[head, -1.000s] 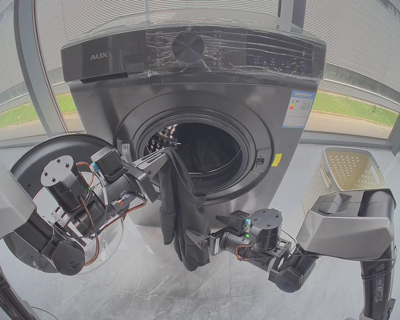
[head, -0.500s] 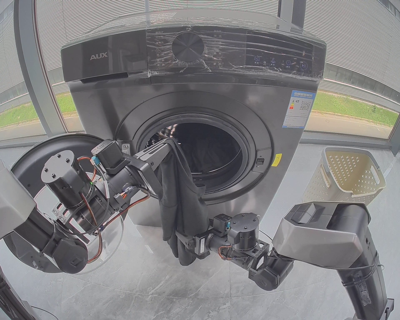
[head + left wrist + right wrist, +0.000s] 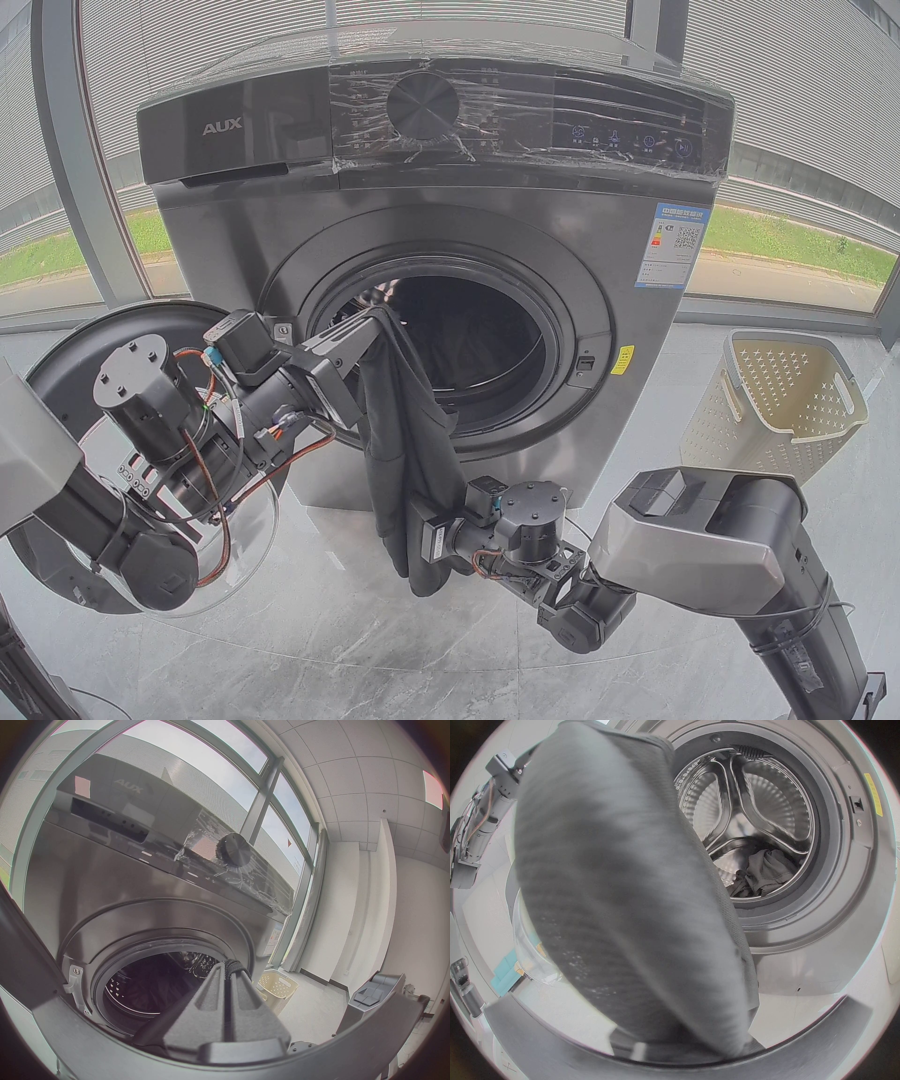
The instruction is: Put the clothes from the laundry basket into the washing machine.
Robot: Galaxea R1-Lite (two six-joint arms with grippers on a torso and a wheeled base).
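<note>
A dark garment [image 3: 403, 450] hangs in front of the washing machine's [image 3: 431, 187] open port. My left gripper [image 3: 373, 323] is shut on the garment's top edge at the left rim of the opening; in the left wrist view a fold of dark cloth sits pinched at the tip of that gripper [image 3: 229, 968]. My right gripper [image 3: 427, 539] presses against the garment's lower part near the floor, buried in cloth. The garment [image 3: 614, 884] hangs in front of the right wrist camera. More dark clothes [image 3: 764, 872] lie in the bottom of the drum.
The washer door [image 3: 122, 337] stands swung open on the left, behind my left arm. A cream laundry basket [image 3: 778, 403] sits on the floor to the right of the machine. The grey tiled floor [image 3: 328, 647] lies below.
My right arm has moved left and a little forward, pushing its gripper into the garment's lower end. My left gripper has lifted the top edge slightly toward the opening.
</note>
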